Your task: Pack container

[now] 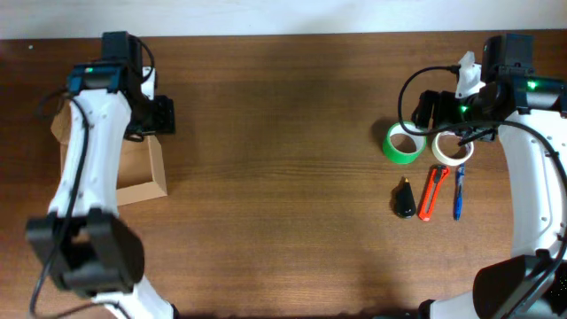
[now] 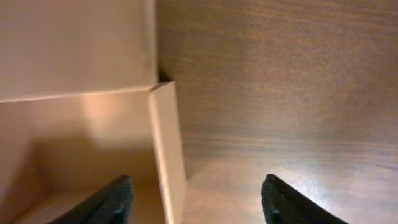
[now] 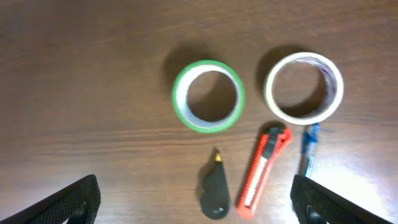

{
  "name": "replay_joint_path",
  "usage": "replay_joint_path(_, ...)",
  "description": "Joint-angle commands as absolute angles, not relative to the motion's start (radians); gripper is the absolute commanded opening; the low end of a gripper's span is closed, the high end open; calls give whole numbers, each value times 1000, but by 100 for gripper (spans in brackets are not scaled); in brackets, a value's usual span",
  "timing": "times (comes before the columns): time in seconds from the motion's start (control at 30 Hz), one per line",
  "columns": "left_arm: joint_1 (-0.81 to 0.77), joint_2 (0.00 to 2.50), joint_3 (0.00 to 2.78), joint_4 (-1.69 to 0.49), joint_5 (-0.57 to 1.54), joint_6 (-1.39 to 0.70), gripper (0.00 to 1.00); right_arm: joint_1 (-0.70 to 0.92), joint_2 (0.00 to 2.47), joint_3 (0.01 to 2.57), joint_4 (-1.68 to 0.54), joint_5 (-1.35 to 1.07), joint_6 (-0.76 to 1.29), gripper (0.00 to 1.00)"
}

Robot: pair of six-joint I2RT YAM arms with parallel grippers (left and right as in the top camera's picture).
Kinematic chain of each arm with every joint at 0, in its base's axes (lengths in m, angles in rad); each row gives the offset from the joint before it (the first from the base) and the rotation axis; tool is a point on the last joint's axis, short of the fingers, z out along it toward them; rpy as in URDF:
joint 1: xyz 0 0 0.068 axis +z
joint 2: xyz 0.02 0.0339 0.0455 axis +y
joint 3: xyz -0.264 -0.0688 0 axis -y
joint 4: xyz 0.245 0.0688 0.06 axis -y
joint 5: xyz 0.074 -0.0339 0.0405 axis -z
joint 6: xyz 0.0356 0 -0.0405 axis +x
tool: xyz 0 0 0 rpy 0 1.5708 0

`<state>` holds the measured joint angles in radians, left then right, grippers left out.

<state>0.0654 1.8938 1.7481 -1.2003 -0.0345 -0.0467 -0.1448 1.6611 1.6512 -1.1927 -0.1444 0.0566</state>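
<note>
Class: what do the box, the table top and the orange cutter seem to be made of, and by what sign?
The container: matte tan cardboard, by its thin raw-edged wall. The table: wood or wood-look laminate, by its grain lines, with a faint sheen. The orange cutter: probably moulded plastic, smooth and slightly glossy.

container (image 1: 159, 170) at counter (image 1: 283, 133) far left | left roll (image 1: 404, 143) just beside right roll (image 1: 453, 149), far right | nearer the arm bases, row left to right: small black gold-tipped object, utility knife (image 1: 431, 192), pen (image 1: 459, 191)

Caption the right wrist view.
Open right claw over green tape roll, white tape roll, orange utility knife, blue pen and black gold-tipped object on wooden table.
</note>
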Motion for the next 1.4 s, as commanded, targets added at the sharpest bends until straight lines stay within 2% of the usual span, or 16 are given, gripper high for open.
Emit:
replay_joint_path(0.0, 97, 1942, 1696, -1156, 61, -64, 65, -152, 1660, 1665, -1213, -39, 87, 99)
replay_joint_path(0.37, 128, 1943, 1435, -948, 67, -113, 65, -152, 1660, 1665, -1235, -29, 88, 99)
replay_joint_path(0.47, 129, 1943, 1399, -912, 64, -121, 63, -152, 1660, 1665, -1236, -28, 113, 99)
replay_joint_path(0.5, 131, 1943, 1391, -904, 64, -121, 55, -152, 1660, 1665, -1236, -30, 114, 99)
replay_joint_path(0.53, 134, 1945, 1385, -899, 64, -123, 38, -152, 1660, 1665, -1236, -29, 114, 99)
replay_joint_path(0.57, 138, 1946, 1382, -895, 64, -128, 17, -152, 1660, 1665, -1236, -30, 115, 99)
replay_joint_path(0.6, 141, 1947, 1380, -893, 64, -133, 5, -152, 1660, 1665, -1236, -29, 118, 99)
replay_joint_path(0.63, 144, 1948, 1380, -891, 63, -135, 2, -152, 1660, 1665, -1236, -30, 122, 99)
replay_joint_path(1.0, 125, 1940, 1433, -944, 68, -136, 2, -152, 1660, 1665, -1236, -29, 140, 99)
replay_joint_path(1.37, -140, 1938, 1932, -1221, -80, -168, 2, -152, 1660, 1665, -1235, -29, 140, 99)
